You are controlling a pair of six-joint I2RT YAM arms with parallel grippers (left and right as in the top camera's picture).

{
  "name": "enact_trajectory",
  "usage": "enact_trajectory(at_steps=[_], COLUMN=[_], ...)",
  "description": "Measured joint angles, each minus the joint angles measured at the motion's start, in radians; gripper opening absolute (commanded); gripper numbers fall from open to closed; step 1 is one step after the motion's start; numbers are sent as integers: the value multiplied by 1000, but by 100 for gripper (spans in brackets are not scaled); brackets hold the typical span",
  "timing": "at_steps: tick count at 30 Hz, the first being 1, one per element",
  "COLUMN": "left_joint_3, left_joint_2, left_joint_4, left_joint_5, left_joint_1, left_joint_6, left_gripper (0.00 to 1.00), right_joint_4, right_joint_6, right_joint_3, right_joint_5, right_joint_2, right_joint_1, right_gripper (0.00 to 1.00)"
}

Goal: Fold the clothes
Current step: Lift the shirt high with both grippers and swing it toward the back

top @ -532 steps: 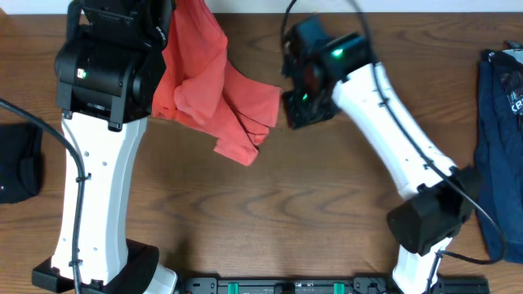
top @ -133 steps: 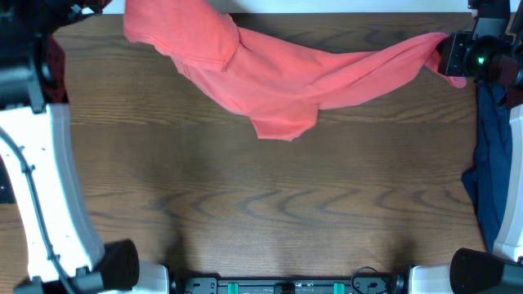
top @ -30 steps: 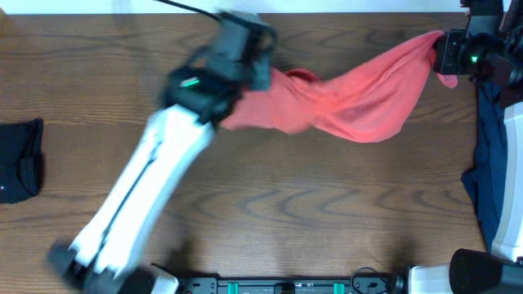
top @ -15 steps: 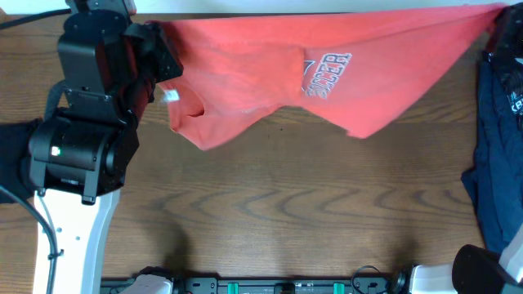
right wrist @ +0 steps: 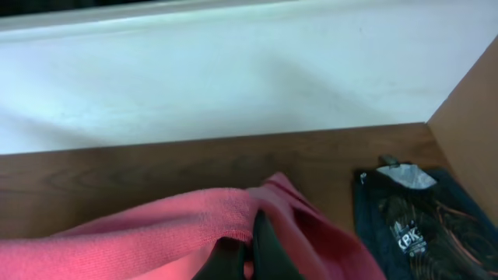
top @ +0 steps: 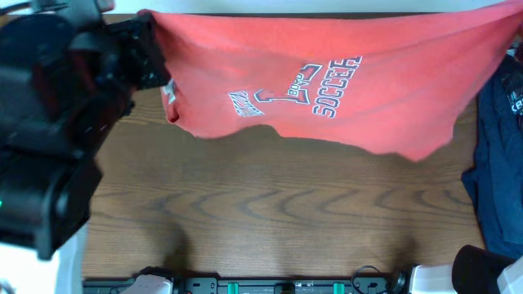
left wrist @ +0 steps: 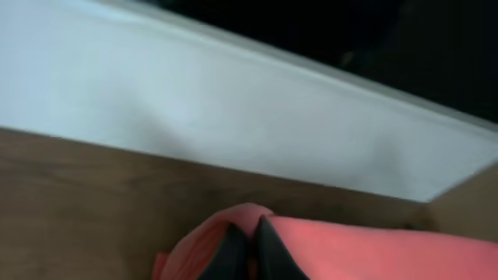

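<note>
The coral-red T-shirt (top: 359, 73) hangs stretched wide across the far side of the table, its white-and-navy lettering facing up. My left gripper (left wrist: 250, 250) is shut on its left top corner, near the white neck label (top: 169, 93). My right gripper (right wrist: 253, 249) is shut on its right top corner, out of the overhead view at the far right. The navy printed shirt (top: 498, 155) lies at the table's right edge and shows in the right wrist view (right wrist: 424, 225). The small black garment is hidden behind my left arm.
My left arm (top: 49, 139) fills the overhead view's left side, close to the camera. A white wall (right wrist: 233, 78) runs behind the table's far edge. The wooden table (top: 270, 220) lies below the shirt.
My right gripper has lifted, and both grippers have spread the coral-red T-shirt wider; it now hangs flatter with the lettering fully showing. My left arm has drawn back from the table's far edge.
</note>
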Motion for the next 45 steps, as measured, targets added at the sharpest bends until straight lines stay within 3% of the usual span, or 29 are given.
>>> enact_trajectory(at_steps=[6, 12, 19, 26, 33, 41, 45], left_joint_3=[166, 194, 203, 190, 196, 352, 371], left_joint_2=[-15, -17, 177, 463, 511, 485, 460], left_joint_4=[-70, -76, -53, 169, 340, 356, 242], left_joint_5=[58, 62, 56, 58, 154, 343, 383], left_joint_1=[2, 2, 2, 30, 163, 314, 330], left_joint_6=[1, 2, 0, -28, -134, -213, -222], left_gripper=[6, 6, 6, 6, 6, 6, 6], right_joint_4=[-34, -107, -115, 59, 361, 433, 370], right_joint_6=[24, 59, 70, 106, 204, 279, 284], right_joint_3=[39, 55, 61, 52, 47, 108, 113], right_joint_5=[-14, -33, -80, -163, -231, -299, -306], right_joint_2=[-42, -57, 101, 327, 388, 368, 362], right_joint_1=[0, 0, 0, 0, 0, 0, 0], right_gripper=[1, 1, 1, 1, 1, 1, 1])
